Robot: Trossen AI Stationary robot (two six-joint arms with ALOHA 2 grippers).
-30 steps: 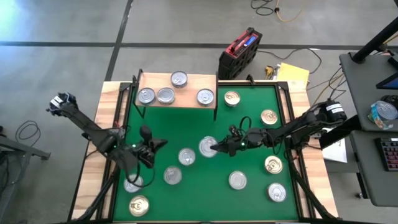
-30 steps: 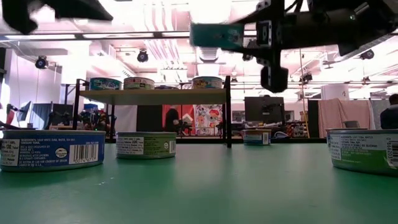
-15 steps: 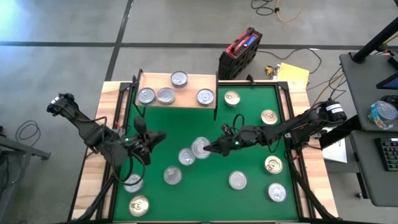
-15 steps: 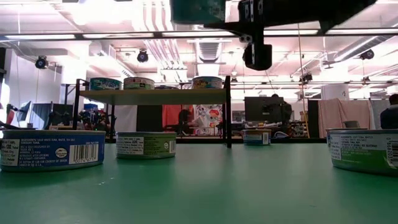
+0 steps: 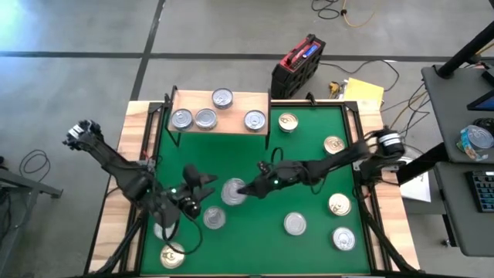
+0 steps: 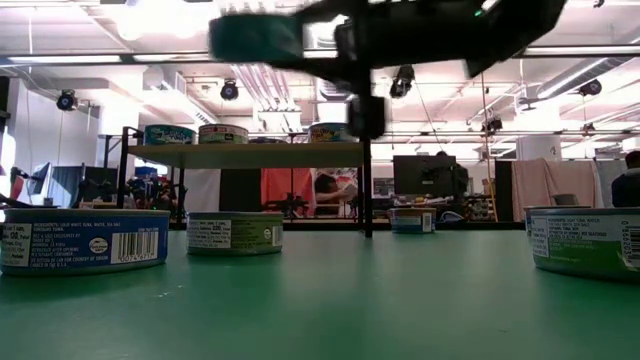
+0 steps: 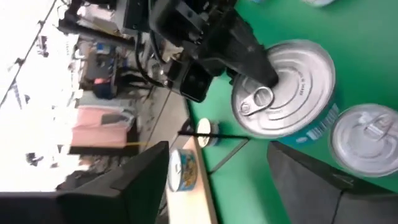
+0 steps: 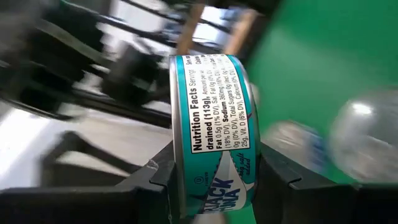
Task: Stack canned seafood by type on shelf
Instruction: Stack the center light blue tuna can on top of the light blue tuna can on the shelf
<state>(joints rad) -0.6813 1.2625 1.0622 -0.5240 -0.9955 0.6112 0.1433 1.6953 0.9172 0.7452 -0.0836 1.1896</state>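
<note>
Right gripper [image 8: 211, 180] grasps teal tin [image 8: 214, 134] edge-on above mid-mat, label reads "Nutrition Facts", "drained (113g)", left gripper [image 5: 202, 188] spread wide just beside it, holding nothing, loose tins [image 5: 295, 224] on mat [image 5: 309, 154], four tins on shelf [image 5: 235, 102] behind.

Green mat [image 5: 309, 154] on pale wooden counter [image 5: 127, 147]; beyond it on the grey floor, red-and-black case [image 5: 297, 66], yellow paper [image 5: 364, 93], orange cable [image 5: 359, 14]; keyboard [image 5: 482, 189] on side desk [image 5: 455, 116].
</note>
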